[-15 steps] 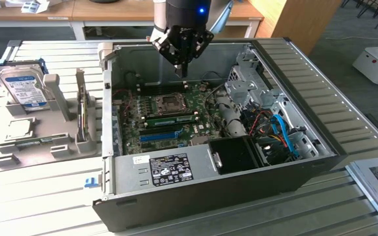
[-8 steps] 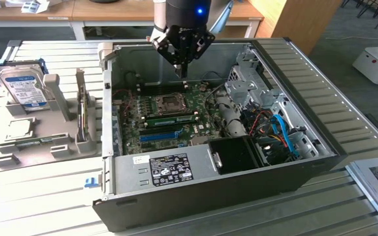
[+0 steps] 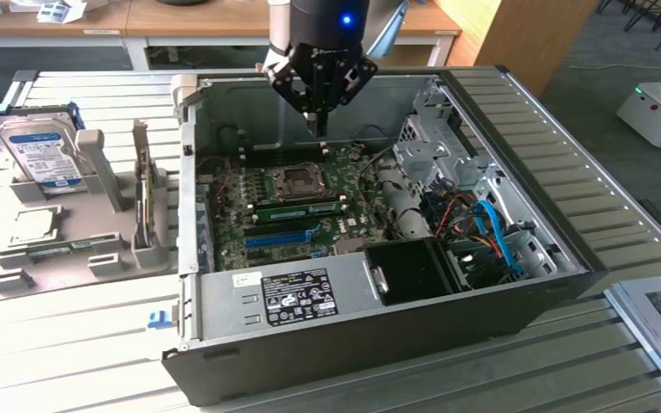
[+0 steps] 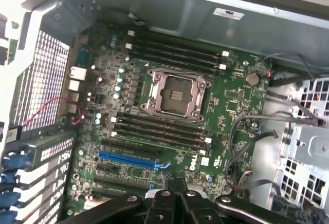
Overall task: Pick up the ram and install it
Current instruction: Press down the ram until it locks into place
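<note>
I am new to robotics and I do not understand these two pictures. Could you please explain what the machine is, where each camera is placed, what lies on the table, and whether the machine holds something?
The machine is a robot arm ending in a gripper, a black claw. Its fingers are shut, and I see nothing between them. It hangs above an open computer case lying on a slatted table.

The exterior view comes from a camera off the arm. The wrist view comes from a camera on the arm's wrist, looking down at the green motherboard; there the gripper shows as dark metal.

On the exterior view's left, a grey holder carries a hard drive. One ram stick appears already seated beside the processor socket.
</note>
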Controlling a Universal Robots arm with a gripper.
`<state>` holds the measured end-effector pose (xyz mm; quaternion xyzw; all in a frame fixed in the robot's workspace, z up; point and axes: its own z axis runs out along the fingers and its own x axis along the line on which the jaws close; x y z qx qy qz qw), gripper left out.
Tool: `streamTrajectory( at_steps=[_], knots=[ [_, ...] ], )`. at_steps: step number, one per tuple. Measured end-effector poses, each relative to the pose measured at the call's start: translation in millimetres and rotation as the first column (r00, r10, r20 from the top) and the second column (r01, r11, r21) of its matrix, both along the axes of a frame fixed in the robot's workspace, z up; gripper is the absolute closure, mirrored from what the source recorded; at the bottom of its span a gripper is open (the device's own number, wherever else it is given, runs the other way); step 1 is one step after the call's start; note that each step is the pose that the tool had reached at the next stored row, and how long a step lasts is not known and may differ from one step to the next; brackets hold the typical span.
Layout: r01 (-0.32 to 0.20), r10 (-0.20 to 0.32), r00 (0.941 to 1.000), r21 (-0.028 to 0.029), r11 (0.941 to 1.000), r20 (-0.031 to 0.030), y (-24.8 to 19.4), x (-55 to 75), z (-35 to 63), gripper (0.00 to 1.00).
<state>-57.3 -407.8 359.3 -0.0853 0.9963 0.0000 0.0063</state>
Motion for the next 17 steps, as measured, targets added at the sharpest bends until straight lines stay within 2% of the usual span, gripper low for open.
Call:
streamTrajectory(
  at_steps=[4, 9, 17],
  knots=[
    [0.051, -0.051, 0.9987, 0.0, 0.9987, 0.0, 0.0, 0.0, -0.1, 0.9],
    [0.106, -0.106, 0.9943, 0.0002, 0.9943, 0.0, 0.0, 0.0, -0.3, 0.9],
    [0.112, -0.112, 0.9937, 0.0006, 0.9937, -0.0003, 0.0, 0.1, -0.3, 0.9]
  ],
)
